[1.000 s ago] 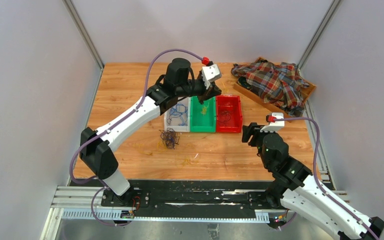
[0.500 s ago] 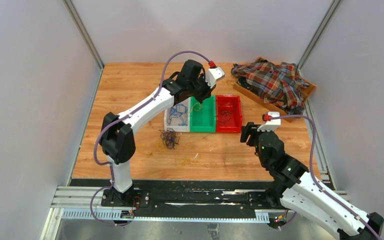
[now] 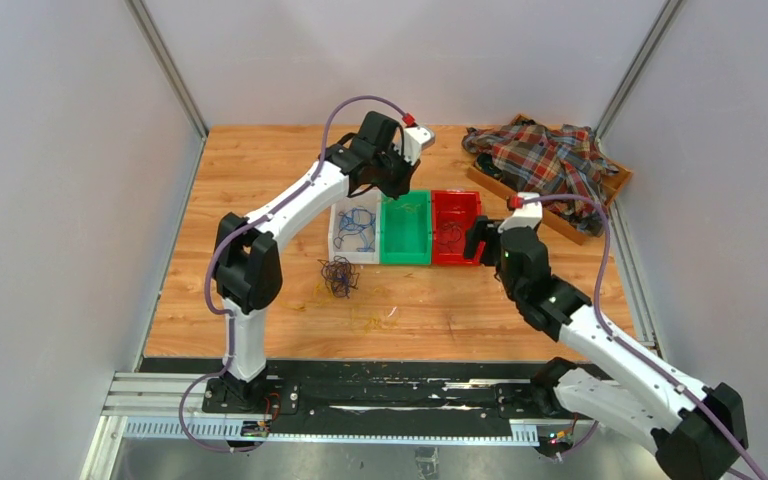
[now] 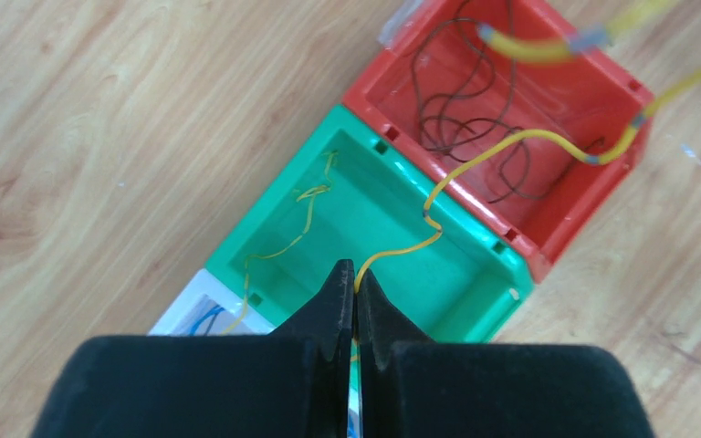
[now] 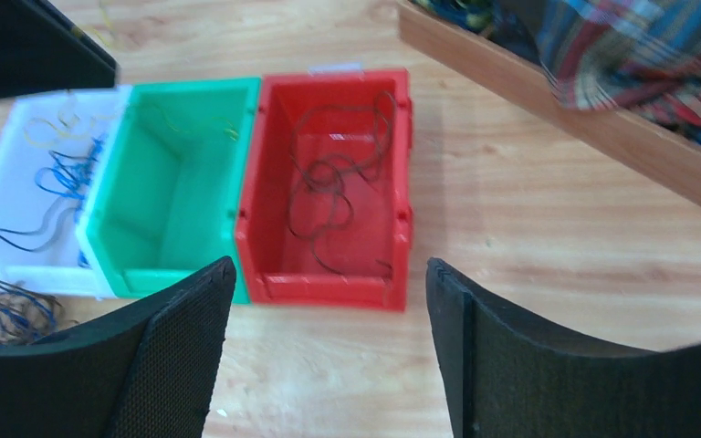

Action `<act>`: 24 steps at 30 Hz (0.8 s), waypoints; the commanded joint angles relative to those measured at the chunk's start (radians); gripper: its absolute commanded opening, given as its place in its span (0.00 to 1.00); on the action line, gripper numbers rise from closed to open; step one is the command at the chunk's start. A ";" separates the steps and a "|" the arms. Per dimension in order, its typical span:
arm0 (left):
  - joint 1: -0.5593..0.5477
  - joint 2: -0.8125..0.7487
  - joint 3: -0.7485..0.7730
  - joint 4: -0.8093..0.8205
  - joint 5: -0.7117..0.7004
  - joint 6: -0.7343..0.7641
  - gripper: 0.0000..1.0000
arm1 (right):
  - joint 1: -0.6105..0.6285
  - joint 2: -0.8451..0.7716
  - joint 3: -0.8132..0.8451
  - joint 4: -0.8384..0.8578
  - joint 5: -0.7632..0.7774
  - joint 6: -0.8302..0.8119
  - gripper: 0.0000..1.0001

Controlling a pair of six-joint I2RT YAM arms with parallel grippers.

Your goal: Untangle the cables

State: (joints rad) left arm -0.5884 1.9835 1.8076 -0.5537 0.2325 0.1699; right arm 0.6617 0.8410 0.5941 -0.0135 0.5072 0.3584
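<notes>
A dark clump of tangled cables [image 3: 339, 275] lies on the table in front of the white bin [image 3: 340, 241]; its edge shows in the right wrist view [image 5: 5, 313]. My left gripper [image 3: 398, 188] hovers above the green bin [image 3: 406, 250] and is shut on a yellow cable [image 4: 475, 160] that trails up over the red bin [image 4: 573, 224]. More yellow wire lies in the green bin [image 4: 283, 242]. Dark wires lie in the red bin [image 5: 333, 196], blue ones in the white bin [image 5: 59, 178]. My right gripper [image 5: 329, 274] is open and empty, near the red bin's front.
A plaid shirt [image 3: 550, 165] lies over a wooden tray [image 3: 600, 200] at the back right. A few loose yellow wire bits [image 3: 372, 322] lie on the table in front of the bins. Grey walls close in both sides.
My left arm has folded in over the green bin with the yellow cable. My right gripper has moved forward and left, toward the red bin.
</notes>
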 commanded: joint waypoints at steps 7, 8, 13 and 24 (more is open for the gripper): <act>-0.015 -0.083 -0.044 -0.010 0.230 -0.117 0.01 | -0.197 0.290 0.179 0.445 -0.500 0.045 0.81; -0.017 -0.088 -0.048 -0.011 0.240 -0.115 0.01 | -0.207 0.332 0.202 0.471 -0.534 0.050 0.81; -0.021 -0.107 -0.053 -0.011 0.281 -0.096 0.01 | -0.235 0.491 0.290 0.554 -0.636 0.060 0.76; -0.028 -0.103 -0.010 -0.013 0.307 -0.078 0.33 | -0.268 0.505 0.333 0.524 -0.542 0.034 0.01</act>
State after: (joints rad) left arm -0.6086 1.9099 1.7580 -0.5770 0.5117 0.0818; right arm 0.4198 1.3933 0.8959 0.5037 -0.1181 0.4297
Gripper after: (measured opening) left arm 0.111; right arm 0.042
